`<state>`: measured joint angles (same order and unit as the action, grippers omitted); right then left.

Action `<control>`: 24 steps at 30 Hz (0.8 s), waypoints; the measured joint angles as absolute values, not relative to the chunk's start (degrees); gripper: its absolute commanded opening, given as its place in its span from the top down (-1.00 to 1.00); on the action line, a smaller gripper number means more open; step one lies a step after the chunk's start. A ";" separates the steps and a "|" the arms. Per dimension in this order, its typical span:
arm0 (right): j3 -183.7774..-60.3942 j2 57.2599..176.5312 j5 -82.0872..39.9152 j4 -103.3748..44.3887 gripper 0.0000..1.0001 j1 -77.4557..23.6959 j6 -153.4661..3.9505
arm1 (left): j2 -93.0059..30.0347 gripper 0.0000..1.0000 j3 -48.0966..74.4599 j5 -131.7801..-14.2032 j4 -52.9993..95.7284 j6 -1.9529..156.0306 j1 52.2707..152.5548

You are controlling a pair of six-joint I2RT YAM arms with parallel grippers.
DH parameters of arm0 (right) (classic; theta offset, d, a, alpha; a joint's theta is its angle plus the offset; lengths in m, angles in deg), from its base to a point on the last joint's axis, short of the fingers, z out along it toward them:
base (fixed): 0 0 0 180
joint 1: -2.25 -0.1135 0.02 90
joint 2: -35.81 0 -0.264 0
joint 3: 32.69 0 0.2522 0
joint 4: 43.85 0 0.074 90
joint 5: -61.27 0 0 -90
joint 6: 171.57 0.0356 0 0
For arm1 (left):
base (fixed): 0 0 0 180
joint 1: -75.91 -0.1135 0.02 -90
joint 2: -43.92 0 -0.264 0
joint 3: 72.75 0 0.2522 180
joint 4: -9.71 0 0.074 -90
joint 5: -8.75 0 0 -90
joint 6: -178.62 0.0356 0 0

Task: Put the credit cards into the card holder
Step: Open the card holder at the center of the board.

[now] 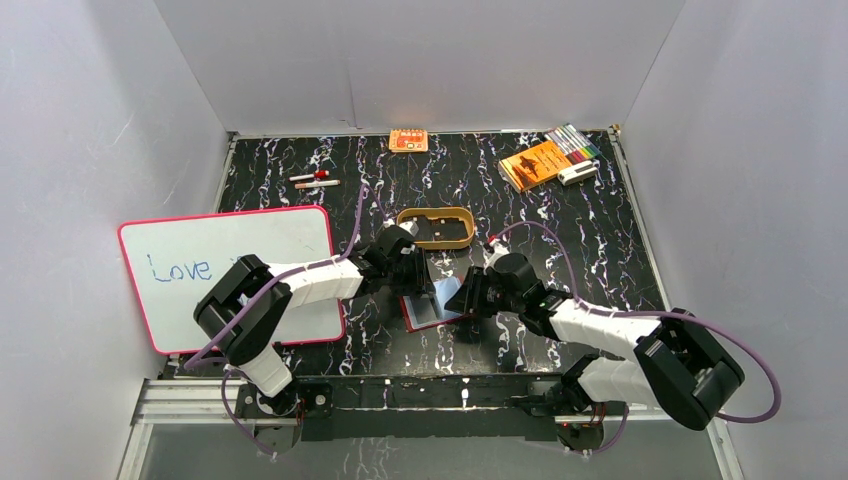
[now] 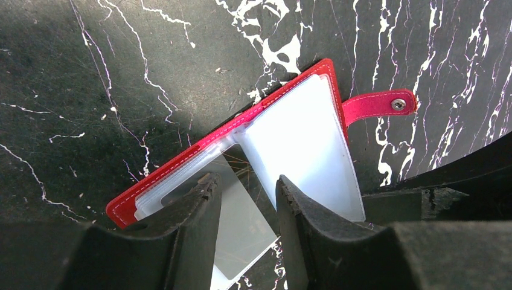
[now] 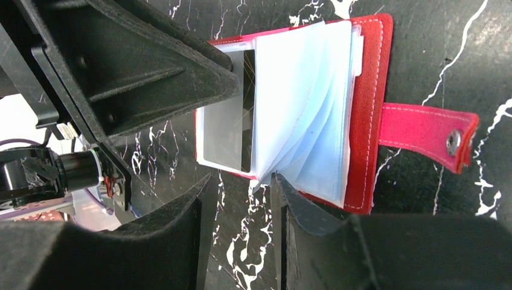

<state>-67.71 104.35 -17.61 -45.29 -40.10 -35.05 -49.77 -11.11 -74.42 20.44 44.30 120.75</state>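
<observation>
The whiteboard fills the left side of the tabletop and overhangs its left edge, so there is little room there. Two pens lie behind it. White walls close the back and both sides.

Just right of the board, the left claw stands with its fingers apart on either side of one pale grey credit card. I cannot tell whether they pinch it. The card lies on the card holder, within its edges.

The one card holder lies open near the front middle, between the two claws, its opened span running roughly from one to the other. In the left wrist view its snap tab points right.

One tan tray sits just behind it.

The right claw has its fingers apart, bare tabletop between them. The fanned clear sleeves touch one fingertip.

Right of it the tabletop is open as far as an orange booklet at the back.
</observation>
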 measured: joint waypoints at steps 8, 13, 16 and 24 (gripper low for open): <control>-68.89 106.75 -17.39 -45.27 0.18 -40.10 -35.64 | -49.59 0.21 -11.11 -74.71 20.66 44.30 120.75; -69.94 107.32 -17.42 -44.90 0.33 -40.10 -36.56 | -49.07 0.15 -11.11 -75.14 21.64 44.33 120.75; -70.81 107.54 -17.46 -44.72 0.41 -40.10 -37.00 | -48.52 0.14 -11.11 -75.49 22.63 44.33 120.75; -71.77 107.69 -17.66 -43.37 0.24 -40.12 -38.35 | -47.76 0.04 -10.80 -76.30 24.62 44.52 120.64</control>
